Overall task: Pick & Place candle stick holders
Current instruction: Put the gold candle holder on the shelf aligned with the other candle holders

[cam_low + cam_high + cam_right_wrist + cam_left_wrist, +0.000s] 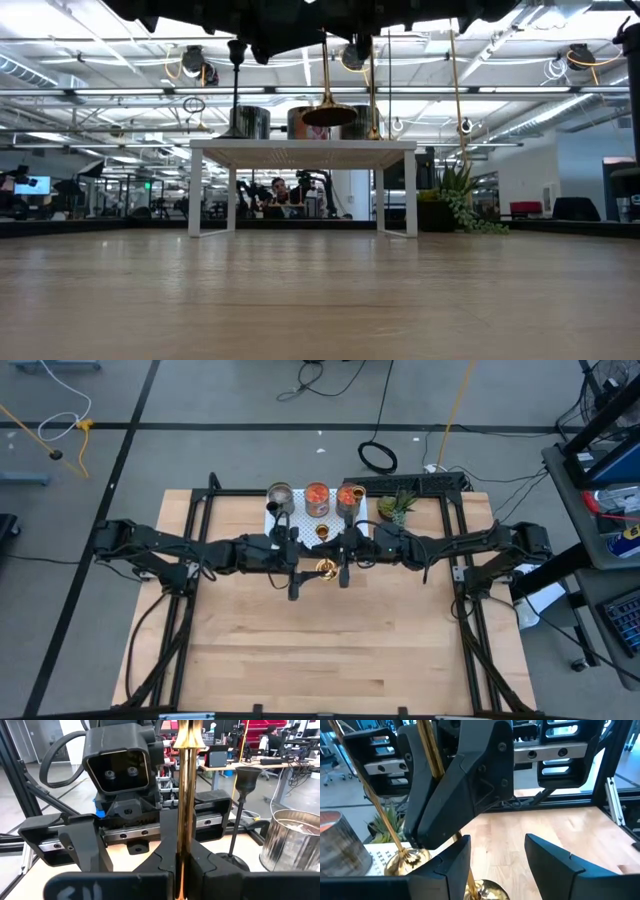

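At the centre of the high view, the right gripper (343, 572) pinches a gold candle stick holder (327, 567) by its stem, while the left gripper (294, 586) stands spread just left of it.

Three glass cups (316, 498) in row on stand (362, 512) (table's far edge); plant (396, 506) right of stand.

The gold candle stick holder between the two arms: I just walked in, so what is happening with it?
The right gripper is shut on the stem of a gold candle stick holder and holds it above the table, in front of the white stand. The left gripper faces it with jaws open, holding nothing. On the stand are the second gold holder, the black holder and the glass cups.
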